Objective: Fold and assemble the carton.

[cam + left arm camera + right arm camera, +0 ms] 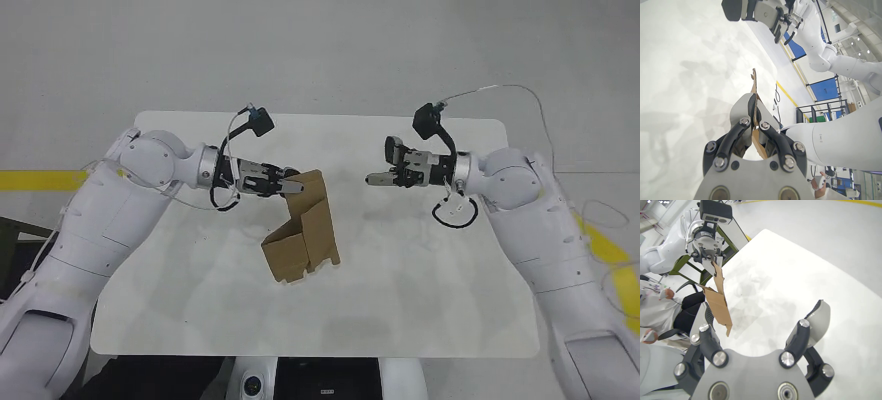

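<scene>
A brown cardboard carton [303, 232], partly folded, hangs above the middle of the white table [420, 290]. My left gripper [296, 186] is shut on the carton's upper edge; its own wrist view shows the carton edge [754, 89] pinched between the two pads. From the right wrist view the carton [720, 302] dangles below the left gripper [712, 264]. My right gripper [372, 180] hovers open to the right of the carton, apart from it, with nothing between its fingers [817, 315].
The table's far edge runs behind both arms and its near edge lies close to the robot. Grey floor with a yellow line [40, 180] surrounds the table. A seated person [657, 309] is beside the table, away from the carton.
</scene>
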You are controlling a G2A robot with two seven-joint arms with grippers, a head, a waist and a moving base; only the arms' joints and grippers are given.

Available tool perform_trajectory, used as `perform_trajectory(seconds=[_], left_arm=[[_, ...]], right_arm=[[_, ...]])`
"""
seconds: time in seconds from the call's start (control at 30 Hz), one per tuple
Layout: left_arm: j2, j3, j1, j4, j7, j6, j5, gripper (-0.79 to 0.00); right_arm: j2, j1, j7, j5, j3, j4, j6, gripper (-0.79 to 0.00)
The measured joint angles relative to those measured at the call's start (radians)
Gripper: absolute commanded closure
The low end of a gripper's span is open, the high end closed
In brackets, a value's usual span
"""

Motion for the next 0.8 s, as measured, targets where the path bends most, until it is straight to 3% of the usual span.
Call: perform_trajectory(seconds=[0.17,0.7,0.73,0.77,0.8], left_arm=[[-0.018,0.040,-0.030,0.029,0.024,-0.025,-0.032,0.000],[-0.055,0.148,-0.107,0.133,0.089,-0.089,-0.121,0.000],[-0.055,0.152,-0.108,0.135,0.090,-0.090,-0.126,0.000],[-0.055,0.157,-0.111,0.137,0.091,-0.092,-0.133,0.000],[-0.055,0.161,-0.113,0.138,0.092,-0.092,-0.137,0.000]], right_arm=[[-0.007,0.036,0.094,0.175,-0.102,0.027,0.036,-0.785],[0.020,0.150,0.140,0.442,-0.409,0.031,0.082,-0.785],[0.021,0.157,0.135,0.450,-0.424,0.035,0.077,-0.708],[0.023,0.167,0.127,0.460,-0.442,0.040,0.069,-0.505],[0.024,0.174,0.121,0.467,-0.455,0.044,0.063,-0.388]])
